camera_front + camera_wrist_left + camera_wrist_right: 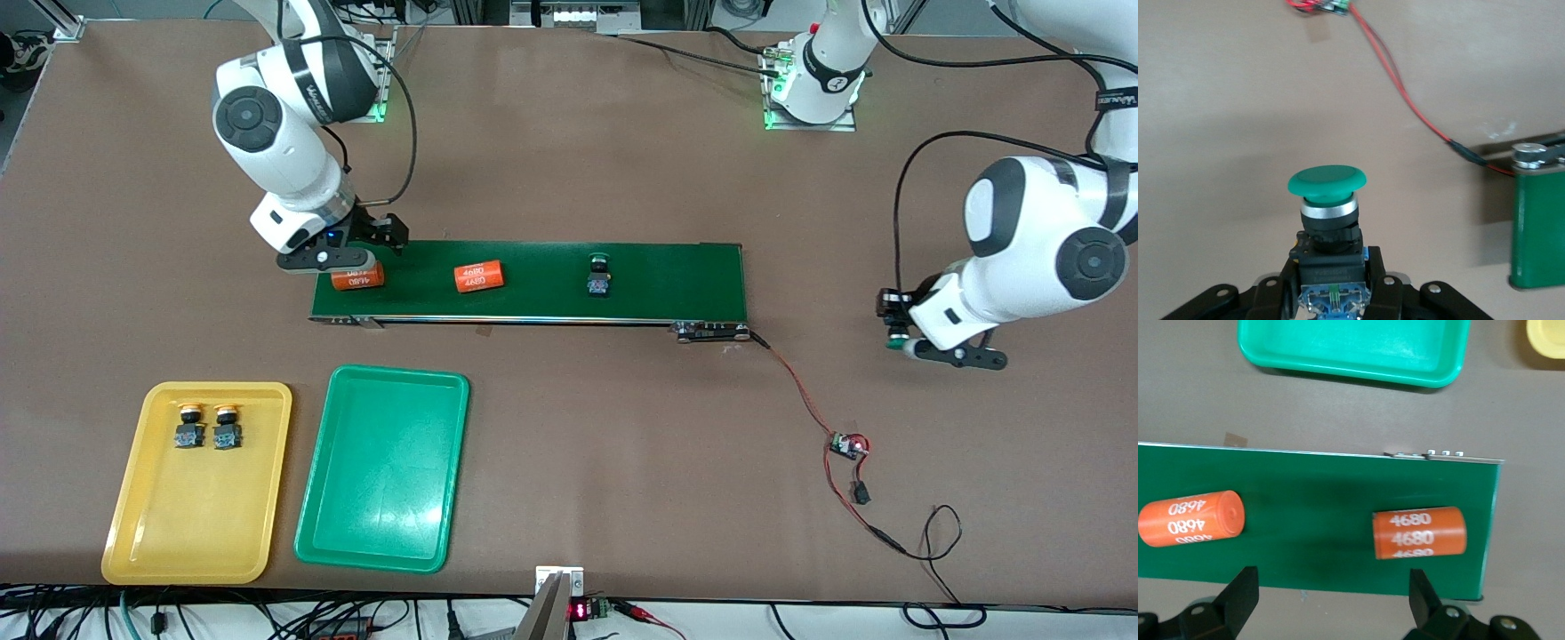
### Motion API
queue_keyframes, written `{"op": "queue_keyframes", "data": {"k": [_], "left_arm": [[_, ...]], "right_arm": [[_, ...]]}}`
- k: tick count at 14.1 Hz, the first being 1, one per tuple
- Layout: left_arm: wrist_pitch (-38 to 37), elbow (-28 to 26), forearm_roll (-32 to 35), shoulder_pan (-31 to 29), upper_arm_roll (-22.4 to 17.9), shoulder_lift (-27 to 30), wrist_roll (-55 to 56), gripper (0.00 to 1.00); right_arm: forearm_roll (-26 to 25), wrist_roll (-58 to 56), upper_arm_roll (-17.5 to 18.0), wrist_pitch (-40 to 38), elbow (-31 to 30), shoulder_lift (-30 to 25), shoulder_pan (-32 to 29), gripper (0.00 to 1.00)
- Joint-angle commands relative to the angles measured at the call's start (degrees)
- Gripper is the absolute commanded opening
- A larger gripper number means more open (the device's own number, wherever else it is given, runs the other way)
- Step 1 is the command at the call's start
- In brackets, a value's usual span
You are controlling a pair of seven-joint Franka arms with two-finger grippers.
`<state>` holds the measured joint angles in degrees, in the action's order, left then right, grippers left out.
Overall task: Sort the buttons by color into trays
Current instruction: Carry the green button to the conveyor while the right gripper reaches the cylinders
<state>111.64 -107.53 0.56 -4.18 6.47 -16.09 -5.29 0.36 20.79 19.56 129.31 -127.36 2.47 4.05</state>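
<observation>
At the centre of the front frame, a long dark-green conveyor belt (533, 283) is seen lying across the brown table (569, 178). On the belt, a green-capped button (598, 275) stands toward the left arm's end, apart from two orange cylinders. One orange cylinder (479, 276) lies mid-belt; the second orange cylinder (357, 277) lies at the right arm's end of the belt.

In the lower left of the front frame, the yellow tray (197, 484) is observed with two yellow-capped buttons lying in its upper part, side by side and just apart: one yellow-capped button (188, 427) toward the tray's outer edge and the other yellow-capped button (227, 427) beside it. The green tray (384, 468) lies just beside the yellow tray, nearer the frame's centre.

At the right of the front frame, the left gripper (900, 338) is held over bare table, clear of the belt's end. Its fingers are closed on the body of a second green-capped button (1328, 220), which is shown upright in the left wrist view with its cap above the fingers.

At the upper left of the front frame, the right gripper (356, 267) is positioned over the second orange cylinder. Its fingers (1238, 600) are spread wide in the right wrist view, with nothing between them.

A red-and-black wire (800, 391) is noted running from the belt's end to a small circuit board (847, 445).
</observation>
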Motion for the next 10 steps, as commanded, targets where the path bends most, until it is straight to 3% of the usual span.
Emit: {"op": "queue_keyframes", "data": {"k": [1, 3, 4, 10], "left_arm": [[-1.69, 0.39, -4.49, 4.51, 0.83, 0.27, 2.73, 0.12], [-1.69, 0.22, -8.02, 7.25, 2.22, -0.34, 6.06, 0.12], [-1.78, 0.13, -8.11, 7.34, 4.76, -0.43, 8.26, 0.12], [0.24, 0.13, -8.47, 15.07, 8.21, -4.3, 23.2, 0.12]], "right_arm": [[0.08, 2.68, 0.04, 0.68, -0.08, 0.08, 1.22, 1.0], [-0.1, 2.68, 0.04, 0.68, -0.08, 0.25, 1.22, 1.0], [-0.1, 2.68, 0.04, 0.68, -0.08, 0.25, 1.22, 1.0], [-0.1, 1.98, -0.05, -0.02, 0.97, 1.04, 0.69, 1.0]]}}
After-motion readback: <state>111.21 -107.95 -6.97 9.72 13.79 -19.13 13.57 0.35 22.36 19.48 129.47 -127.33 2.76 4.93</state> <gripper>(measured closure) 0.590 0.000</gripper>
